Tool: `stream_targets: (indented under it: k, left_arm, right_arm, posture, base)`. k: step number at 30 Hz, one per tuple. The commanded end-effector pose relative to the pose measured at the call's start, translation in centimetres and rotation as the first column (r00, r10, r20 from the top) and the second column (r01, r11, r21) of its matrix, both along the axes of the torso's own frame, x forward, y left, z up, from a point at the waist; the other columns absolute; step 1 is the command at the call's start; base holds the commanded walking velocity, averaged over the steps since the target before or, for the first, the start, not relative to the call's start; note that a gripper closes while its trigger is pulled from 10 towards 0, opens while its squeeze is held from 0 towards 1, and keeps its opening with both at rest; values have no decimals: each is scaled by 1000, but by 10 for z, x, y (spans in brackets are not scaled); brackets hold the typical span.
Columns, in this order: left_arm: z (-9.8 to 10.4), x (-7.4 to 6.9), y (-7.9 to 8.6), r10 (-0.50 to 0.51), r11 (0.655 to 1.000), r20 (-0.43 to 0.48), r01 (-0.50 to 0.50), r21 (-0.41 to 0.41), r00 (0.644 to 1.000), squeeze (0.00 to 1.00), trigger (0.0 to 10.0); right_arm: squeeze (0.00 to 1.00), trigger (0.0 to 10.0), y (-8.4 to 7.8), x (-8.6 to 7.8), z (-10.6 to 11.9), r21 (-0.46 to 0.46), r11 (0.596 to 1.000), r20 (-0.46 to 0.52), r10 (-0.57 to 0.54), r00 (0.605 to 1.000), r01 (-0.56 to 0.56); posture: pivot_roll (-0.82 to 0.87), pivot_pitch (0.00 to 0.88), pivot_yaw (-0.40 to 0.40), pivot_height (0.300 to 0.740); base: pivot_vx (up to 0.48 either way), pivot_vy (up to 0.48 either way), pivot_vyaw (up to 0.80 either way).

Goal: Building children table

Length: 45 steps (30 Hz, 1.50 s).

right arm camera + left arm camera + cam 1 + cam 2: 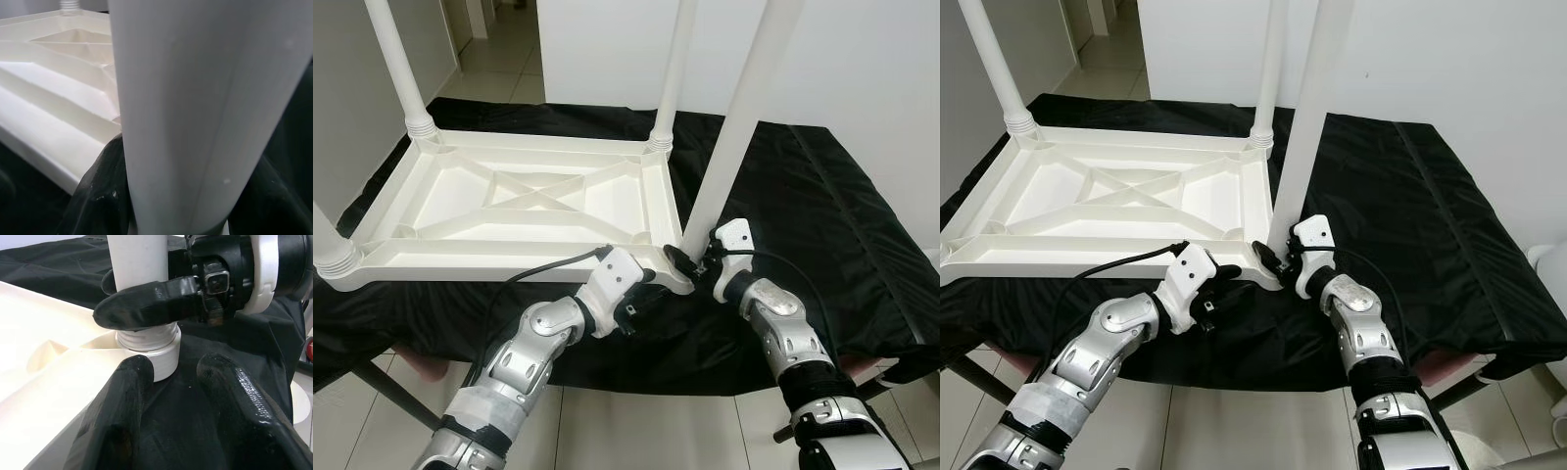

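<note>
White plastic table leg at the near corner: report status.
Right hand clamped on white plastic table leg, seated tilted in socket. Left hand open under white upturned tabletop corner. Nothing in the way.

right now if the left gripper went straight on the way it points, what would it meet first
Probably the white corner socket where the table leg is threaded in, lying straight ahead of the left gripper, whose jaws stand open. The right gripper's finger, wrapped round the leg, sits just above that line. Depth is hard to judge.

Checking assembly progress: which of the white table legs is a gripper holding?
The near-right corner leg: the right gripper clasps its base, and it leans; the other legs stand free.
</note>
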<state>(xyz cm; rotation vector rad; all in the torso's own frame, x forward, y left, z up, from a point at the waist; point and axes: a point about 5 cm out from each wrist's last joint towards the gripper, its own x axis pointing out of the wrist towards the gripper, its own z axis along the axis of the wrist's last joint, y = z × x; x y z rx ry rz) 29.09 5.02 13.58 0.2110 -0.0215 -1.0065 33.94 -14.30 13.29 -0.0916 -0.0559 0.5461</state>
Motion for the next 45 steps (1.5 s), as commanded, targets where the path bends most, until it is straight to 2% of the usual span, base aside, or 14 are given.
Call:
stream_targets:
  k: [1,8,13,18,22,23,29,30,36,41,42,43,44,45]
  left_arm:
    - [-4,-3,-1,-18,1000,-5,18,11,1000,0,10000]
    - [-5,-4,-1,-18,1000,-6,18,11,1000,0,10000]
    - [-5,-5,-1,-20,1000,-7,20,13,1000,0,10000]
    - [-6,-7,0,-24,1000,-9,24,18,1000,0,10000]
    - [-7,-8,1,-25,999,-12,25,21,1000,0,10000]
    - [-8,-9,0,-29,999,-13,30,22,999,0,10000]
    - [-9,-9,-1,-44,999,-11,44,32,999,0,10000]
    - [-8,-8,-1,-43,998,-9,44,34,999,0,10000]
    - [-9,-8,0,-43,998,-7,43,38,999,0,10000]
    - [-12,-11,3,-49,998,-15,49,50,999,0,10000]
    - [-13,-11,4,-48,997,-15,49,52,999,0,10000]
    - [-13,-11,5,-48,997,-16,48,54,999,0,10000]
    - [-13,-11,7,-46,997,-17,47,55,999,0,10000]
    - [-12,-11,8,-46,997,-19,47,56,999,0,10000]
  right_arm:
    - [0,10000,3,-2,-4,7,998,-19,-65,998,65]
    - [0,10000,1,-3,-2,113,947,-31,-299,954,301]
    - [0,10000,2,-10,-4,179,858,-73,-477,876,482]
    - [0,10000,11,-17,-5,222,784,-121,-568,814,580]
    - [0,10000,26,-21,3,246,785,-108,-561,821,569]
    - [0,10000,33,-22,7,243,810,-77,-532,843,533]
    - [0,10000,33,-25,8,219,825,-52,-524,850,522]
    - [1000,10000,32,-25,7,222,823,-53,-526,849,523]
    - [1000,10000,29,-27,9,244,839,-41,-493,869,487]
    - [980,10000,15,-26,6,184,902,-48,-388,920,390]
    - [365,10000,14,-26,6,169,914,-43,-368,929,370]
    - [365,10000,13,-26,7,160,921,-40,-354,935,355]
    - [0,10000,9,-25,6,137,941,-30,-308,951,309]
    - [0,10000,7,-24,6,122,953,-24,-276,961,277]
  posture:
    - [17,19,-57,740]
    - [17,19,-61,740]
    - [19,22,-60,740]
    - [27,24,-65,740]
    - [25,24,-61,740]
    - [20,21,-57,740]
    - [18,16,-55,740]
    - [17,11,-54,740]
    - [16,6,-54,740]
    - [19,0,-55,740]
    - [18,0,-55,740]
    - [18,0,-55,740]
    - [20,0,-55,740]
    - [20,0,-55,740]
  base:
    - [0,0,0]
    - [0,0,0]
    - [0,0,0]
    - [0,0,0]
    - [0,0,0]
    - [0,0,0]
    - [0,0,0]
    - [0,0,0]
    - [0,0,0]
    - [0,0,0]
    - [0,0,0]
    - [0,0,0]
    - [0,0,0]
    - [0,0,0]
